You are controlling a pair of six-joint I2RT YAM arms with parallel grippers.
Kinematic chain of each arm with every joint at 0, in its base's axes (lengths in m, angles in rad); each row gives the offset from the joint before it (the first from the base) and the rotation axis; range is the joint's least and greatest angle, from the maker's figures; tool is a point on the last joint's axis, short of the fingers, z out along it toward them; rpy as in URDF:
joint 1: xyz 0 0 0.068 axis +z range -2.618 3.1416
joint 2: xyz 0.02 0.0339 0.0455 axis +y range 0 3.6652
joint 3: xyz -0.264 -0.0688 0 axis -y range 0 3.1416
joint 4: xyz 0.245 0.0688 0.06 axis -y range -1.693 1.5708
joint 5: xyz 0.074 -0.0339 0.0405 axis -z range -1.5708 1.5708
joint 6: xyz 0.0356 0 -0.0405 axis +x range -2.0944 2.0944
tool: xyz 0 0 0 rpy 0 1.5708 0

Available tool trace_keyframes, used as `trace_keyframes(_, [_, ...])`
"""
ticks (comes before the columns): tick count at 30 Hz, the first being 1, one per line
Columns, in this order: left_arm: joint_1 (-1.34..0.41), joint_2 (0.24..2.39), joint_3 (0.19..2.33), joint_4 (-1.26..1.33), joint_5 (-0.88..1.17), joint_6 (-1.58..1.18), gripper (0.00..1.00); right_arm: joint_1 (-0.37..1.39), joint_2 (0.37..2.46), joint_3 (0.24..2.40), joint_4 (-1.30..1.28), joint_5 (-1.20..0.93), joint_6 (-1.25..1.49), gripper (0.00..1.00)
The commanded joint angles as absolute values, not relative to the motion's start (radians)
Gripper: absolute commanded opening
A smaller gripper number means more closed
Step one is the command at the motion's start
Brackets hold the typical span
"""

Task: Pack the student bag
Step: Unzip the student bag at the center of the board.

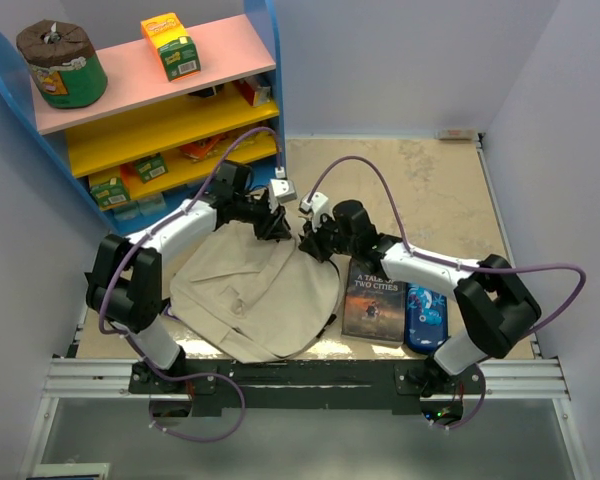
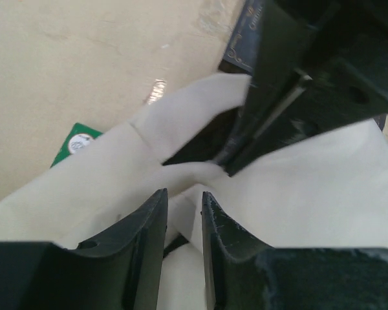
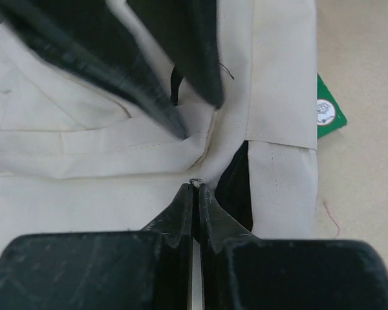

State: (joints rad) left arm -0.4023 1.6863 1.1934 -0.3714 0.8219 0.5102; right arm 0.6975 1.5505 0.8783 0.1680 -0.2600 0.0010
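Observation:
The student bag [image 1: 255, 295], large, floppy and beige, lies flat in front of the left arm. Both grippers meet at its far top edge. My left gripper [image 1: 273, 226] is partly open around a fold of the bag's fabric [image 2: 181, 213], its fingertips [image 2: 161, 200] on either side of the fold. My right gripper [image 1: 310, 240] is shut on the bag's edge [image 3: 116, 168], beside a dark slit of its opening [image 3: 236, 187]. Each wrist view shows the other gripper's fingers pointing in from above. The inside of the bag is hidden.
A book, A Tale of Two Cities [image 1: 373, 300], and a glossy blue pencil case [image 1: 426, 318] lie right of the bag. A green card [image 2: 77, 143] peeks from under the bag. A coloured shelf [image 1: 155, 120] with boxes stands at the back left.

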Motion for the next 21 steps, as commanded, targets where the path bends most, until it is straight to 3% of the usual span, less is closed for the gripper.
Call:
trace_keyframes(1, [-0.316,1.609,1.155,-0.210,0.916,0.387,0.32,0.727,1.502,0.868,0.279,-0.339,-0.008,0.00])
trace_keyframes(8, [-0.308,1.586,1.135,-0.328,1.086,0.532,0.38,0.719,1.493,0.853,0.316,-0.324,0.023,0.00])
trace_keyframes(12, [-0.353,1.591,1.127,-0.399,1.134,0.675,0.53,0.716,1.474,0.850,0.341,-0.353,0.041,0.00])
trace_keyframes(15, [-0.387,1.621,1.143,-0.429,1.121,0.745,0.59,0.715,1.471,0.851,0.345,-0.359,0.046,0.00])
trace_keyframes(21, [-0.374,1.733,1.149,-0.387,1.031,0.796,0.58,0.713,1.451,0.838,0.364,-0.364,0.074,0.00])
